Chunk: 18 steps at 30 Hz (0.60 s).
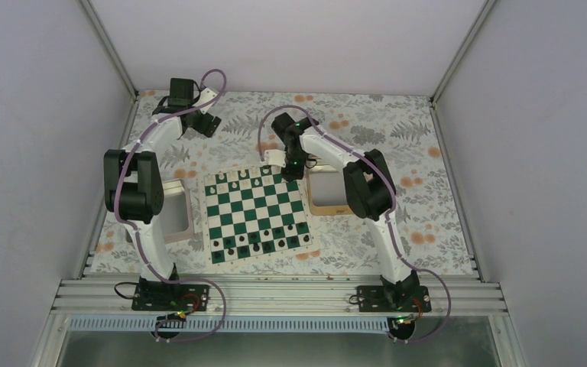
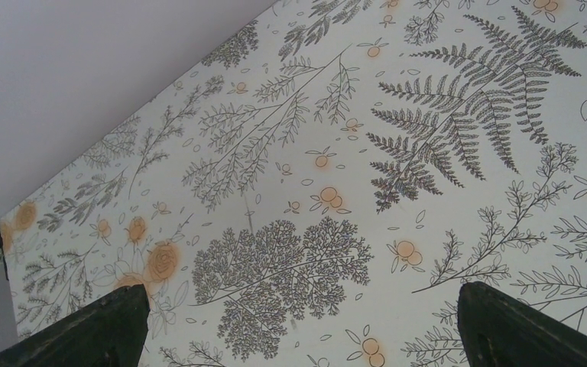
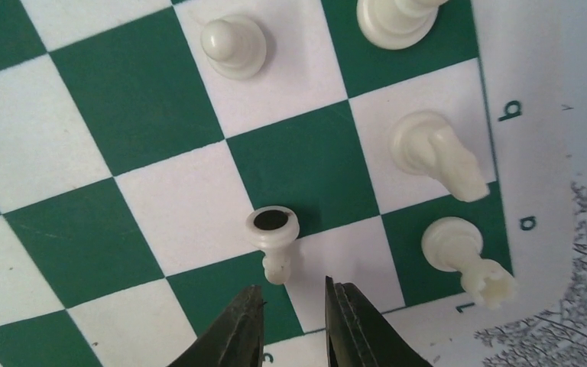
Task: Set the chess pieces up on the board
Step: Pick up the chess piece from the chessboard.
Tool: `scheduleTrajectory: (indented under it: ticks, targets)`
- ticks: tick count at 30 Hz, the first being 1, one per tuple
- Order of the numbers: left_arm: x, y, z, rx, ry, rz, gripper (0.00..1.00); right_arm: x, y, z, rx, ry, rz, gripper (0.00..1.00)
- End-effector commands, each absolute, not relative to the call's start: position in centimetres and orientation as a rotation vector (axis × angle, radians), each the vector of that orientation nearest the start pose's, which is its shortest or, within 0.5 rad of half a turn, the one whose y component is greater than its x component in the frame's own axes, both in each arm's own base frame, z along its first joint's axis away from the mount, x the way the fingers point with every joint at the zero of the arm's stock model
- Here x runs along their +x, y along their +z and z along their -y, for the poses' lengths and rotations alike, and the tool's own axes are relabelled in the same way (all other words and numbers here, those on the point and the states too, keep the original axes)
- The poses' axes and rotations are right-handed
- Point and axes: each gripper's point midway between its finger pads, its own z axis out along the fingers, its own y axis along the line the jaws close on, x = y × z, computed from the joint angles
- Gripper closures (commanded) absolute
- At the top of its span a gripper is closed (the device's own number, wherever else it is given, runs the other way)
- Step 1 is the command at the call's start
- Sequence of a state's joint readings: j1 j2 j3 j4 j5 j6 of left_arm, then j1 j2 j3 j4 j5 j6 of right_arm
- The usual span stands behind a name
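Note:
The green-and-white board [image 1: 254, 205] lies mid-table, with dark pieces along its near rows and white chess pieces [image 1: 241, 177] along its far edge. In the right wrist view a white pawn [image 3: 274, 233] lies on its side, dark-felted base up, just ahead of my right gripper [image 3: 291, 284]. That gripper's jaws stand slightly apart, open, with nothing between them. A knight [image 3: 432, 153], a rook [image 3: 462, 256] and another pawn [image 3: 233, 46] stand nearby. My left gripper [image 2: 299, 289] hangs wide open over the floral cloth at the back left [image 1: 199, 122].
A tan tin [image 1: 322, 200] sits right of the board, partly under the right arm. A grey tray [image 1: 186, 222] lies left of the board beside the left arm. Walls close the table at the back and sides.

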<state>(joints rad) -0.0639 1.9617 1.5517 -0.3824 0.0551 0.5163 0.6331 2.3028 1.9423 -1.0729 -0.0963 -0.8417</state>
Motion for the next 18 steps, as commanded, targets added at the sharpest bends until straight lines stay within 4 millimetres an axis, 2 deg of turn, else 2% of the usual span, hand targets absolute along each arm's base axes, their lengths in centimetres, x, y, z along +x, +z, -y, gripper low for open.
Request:
scheduleTrajectory:
  ticks: [1, 12, 16, 18]
  targets:
    - [53.92, 14.35, 4.8, 0.726, 0.144, -2.238, 0.0, 37.75, 2.7, -30.17, -2.045, 0.155, -2.205, 0.76]
    - [53.87, 14.07, 4.85, 0.729, 0.142, -2.242, 0.0, 37.93, 1.88, -30.64, -2.054, 0.171, -2.205, 0.77]
    - [53.9, 14.16, 4.83, 0.73, 0.143, -2.238, 0.0, 37.92, 1.76, -30.43, -2.059, 0.159, -2.216, 0.85]
    - [53.84, 14.09, 4.87, 0.733, 0.14, -2.24, 0.0, 37.86, 1.89, -30.42, -2.058, 0.161, -2.216, 0.85]
